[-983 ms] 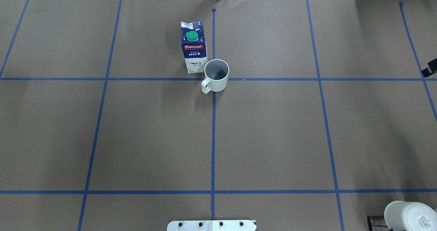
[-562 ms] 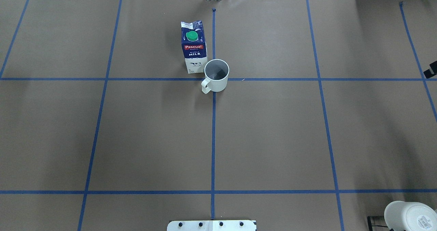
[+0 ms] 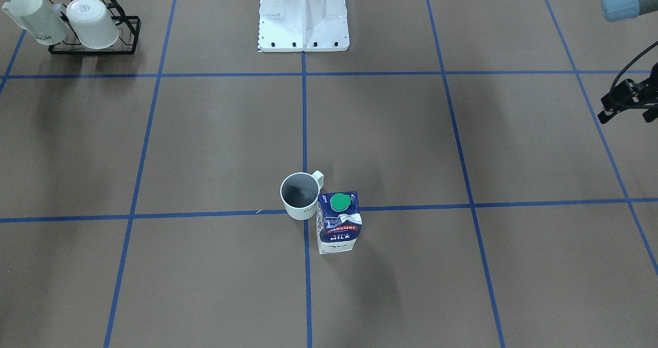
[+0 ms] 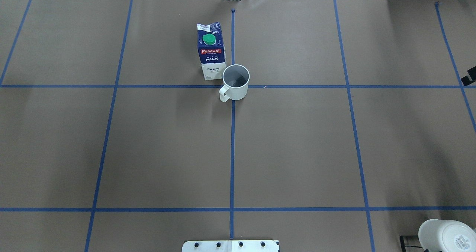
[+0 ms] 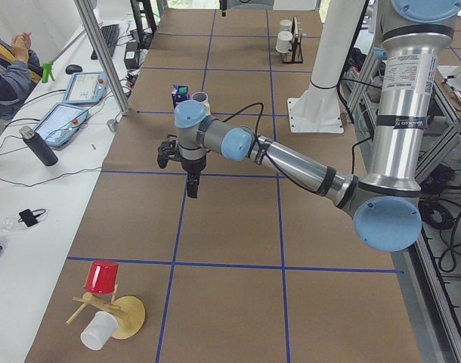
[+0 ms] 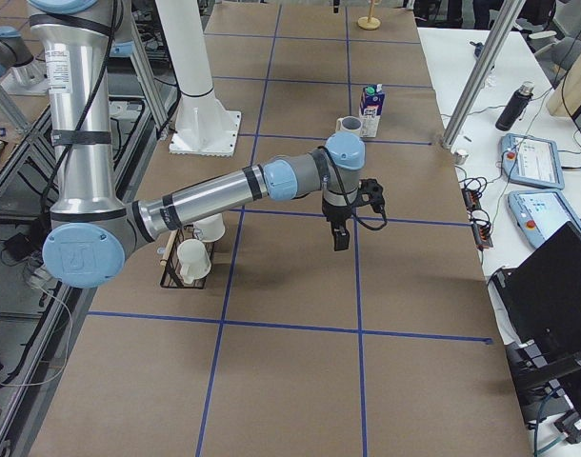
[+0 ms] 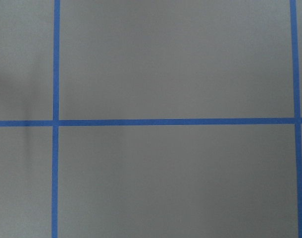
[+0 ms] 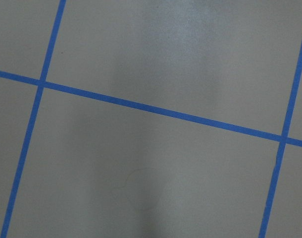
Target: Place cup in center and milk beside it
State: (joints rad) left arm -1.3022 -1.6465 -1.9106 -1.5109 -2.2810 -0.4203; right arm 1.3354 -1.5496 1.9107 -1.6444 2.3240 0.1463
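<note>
The white cup (image 4: 235,82) stands upright on the central crossing of blue tape lines, its handle toward the robot. The cup also shows in the front view (image 3: 299,196). The dark-blue and white milk (image 4: 211,51) stands upright right beside it on its far left side, also in the front view (image 3: 338,230). I cannot tell whether they touch. My left gripper (image 5: 191,185) hangs over bare paper far to the left. My right gripper (image 6: 340,233) hangs far to the right. I cannot tell whether either is open or shut. Both wrist views show only paper and tape.
A black rack with two upturned white mugs (image 3: 77,24) stands at the robot's near right corner. The robot's white base (image 3: 303,19) sits at the near edge. A wooden stand with a red and a white cup (image 5: 102,302) is at the far left end.
The black part of my right arm at the overhead view's right edge has slid slightly further out. Cup and milk have not moved.
</note>
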